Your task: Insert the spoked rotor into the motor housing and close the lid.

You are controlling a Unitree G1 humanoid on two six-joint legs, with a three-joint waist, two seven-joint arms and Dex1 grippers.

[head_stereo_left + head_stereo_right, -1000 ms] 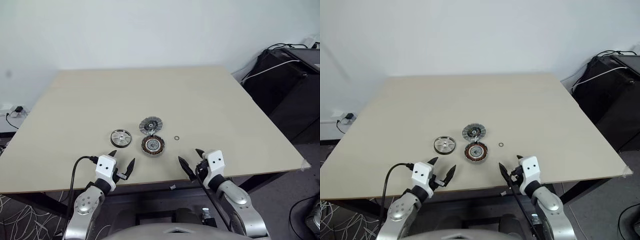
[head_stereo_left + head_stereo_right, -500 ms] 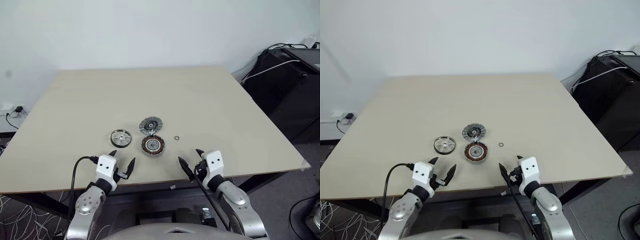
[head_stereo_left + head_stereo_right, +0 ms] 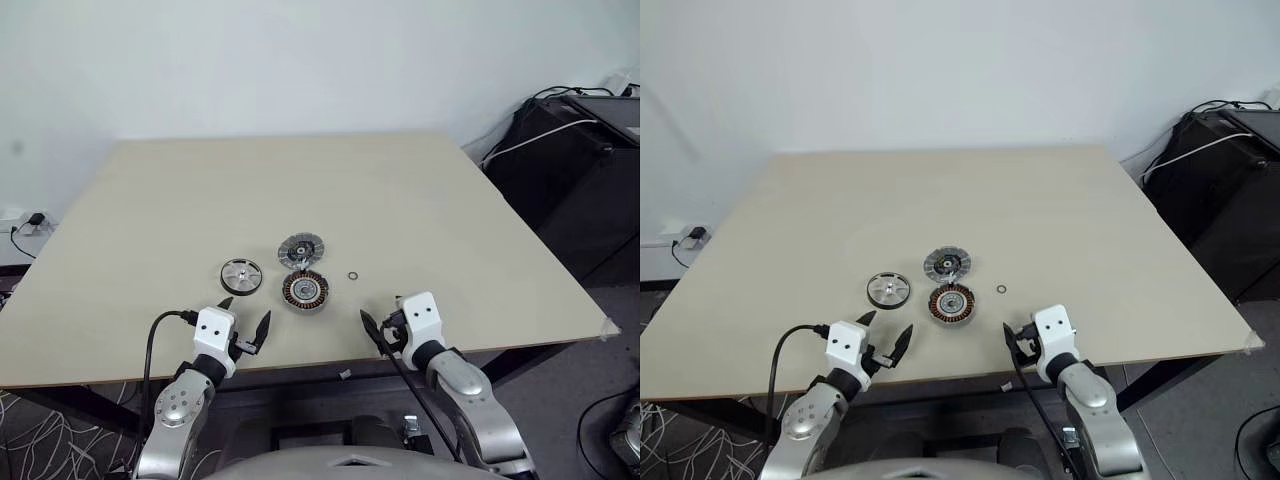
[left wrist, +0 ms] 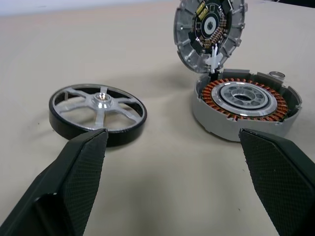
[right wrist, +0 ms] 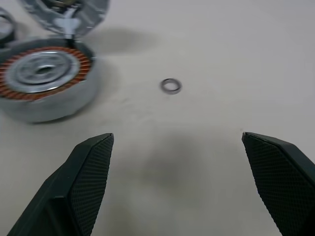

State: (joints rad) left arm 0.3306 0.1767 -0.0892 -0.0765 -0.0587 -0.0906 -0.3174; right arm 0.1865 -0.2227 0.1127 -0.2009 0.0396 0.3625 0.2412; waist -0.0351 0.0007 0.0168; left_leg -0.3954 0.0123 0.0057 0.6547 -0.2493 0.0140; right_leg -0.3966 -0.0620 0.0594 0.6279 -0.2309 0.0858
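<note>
We saw the rotor (image 4: 98,110), a shiny spoked wheel with a dark rim, lying flat on the table (image 3: 420,210), just ahead of the left gripper (image 3: 244,325) and close to one of its fingertips (image 4: 91,142), not touching it. The housing (image 4: 246,103), with its copper ring of windings around a pale centre, sat ahead of that gripper's other fingertip, also apart from it. The lid (image 4: 210,30) stood tilted up from the far edge of the housing, joined to it there, its ribbed inner face with the dark centre turned toward the grippers. The rotor and housing lay side by side with a gap of bare table between them.

The left gripper's jaws stood spread wide, holding nothing and touching nothing, low over the near edge of the table.

The right gripper (image 3: 383,312) was likewise spread wide and empty. Ahead of the gap between its fingers (image 5: 88,167) lay a small thin ring (image 5: 171,86) on the table, well clear of both tips. The housing sat ahead of one of its fingers, off to the side of the ring, near but not touched.
</note>
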